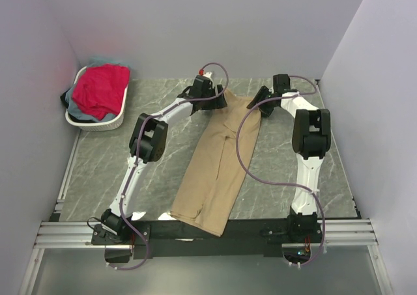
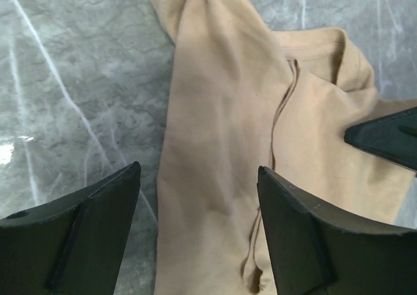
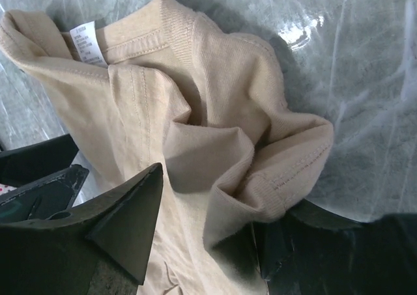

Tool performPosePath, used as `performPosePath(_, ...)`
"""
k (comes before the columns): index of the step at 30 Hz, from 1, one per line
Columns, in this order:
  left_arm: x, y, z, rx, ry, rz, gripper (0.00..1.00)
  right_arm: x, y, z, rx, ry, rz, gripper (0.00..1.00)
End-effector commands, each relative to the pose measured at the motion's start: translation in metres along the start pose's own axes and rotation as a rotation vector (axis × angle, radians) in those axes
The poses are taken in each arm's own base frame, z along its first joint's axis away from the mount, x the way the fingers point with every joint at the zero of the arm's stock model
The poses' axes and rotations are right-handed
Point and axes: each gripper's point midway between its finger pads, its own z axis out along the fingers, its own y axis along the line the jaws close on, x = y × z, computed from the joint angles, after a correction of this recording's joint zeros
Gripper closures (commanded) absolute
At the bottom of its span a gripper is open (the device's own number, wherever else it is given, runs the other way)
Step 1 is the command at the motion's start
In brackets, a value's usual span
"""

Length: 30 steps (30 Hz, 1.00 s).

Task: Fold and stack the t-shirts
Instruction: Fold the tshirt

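One tan t-shirt (image 1: 215,171): lay folded long and narrow down the middle of the grey counter (image 1: 104,171), collar end far, hem at the near edge. Left claw (image 2: 199,171): hung over the shirt's far left side, jaws wide apart above the cloth. Right claw (image 3: 208,204): straddled the bunched sleeve beside the collar; could not tell whether pinched or loose. Red-pink t-shirt (image 1: 101,90): sat heaped in the white basket (image 1: 91,126), far left corner.
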Motion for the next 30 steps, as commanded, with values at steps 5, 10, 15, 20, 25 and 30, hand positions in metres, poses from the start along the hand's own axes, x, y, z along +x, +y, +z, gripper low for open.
performPosePath(5, 0.005, 0.024, 0.002, -0.134, 0.018, 0.026, 0.21, -0.001, 0.026, 0.011, -0.021, 0.046, -0.065, 0.37)
performPosePath(10, 0.015, 0.018, 0.007, -0.088, 0.065, 0.047, 0.43, 0.005, 0.037, 0.015, -0.037, 0.057, -0.078, 0.37)
performPosePath(15, 0.020, 0.018, 0.010, -0.081, 0.079, 0.038, 0.92, 0.008, 0.044, 0.018, -0.054, 0.066, -0.092, 0.37)
performPosePath(20, 0.017, 0.028, 0.004, -0.113, 0.054, -0.002, 0.99, 0.009, 0.055, 0.024, -0.062, 0.081, -0.116, 0.37)
performPosePath(25, -0.011, 0.053, -0.016, -0.171, -0.005, -0.053, 0.99, 0.002, 0.071, 0.027, -0.104, 0.091, -0.128, 0.37)
performPosePath(30, -0.029, 0.081, -0.038, -0.239, -0.049, -0.092, 0.99, -0.010, 0.093, 0.036, -0.185, 0.087, -0.136, 0.37)
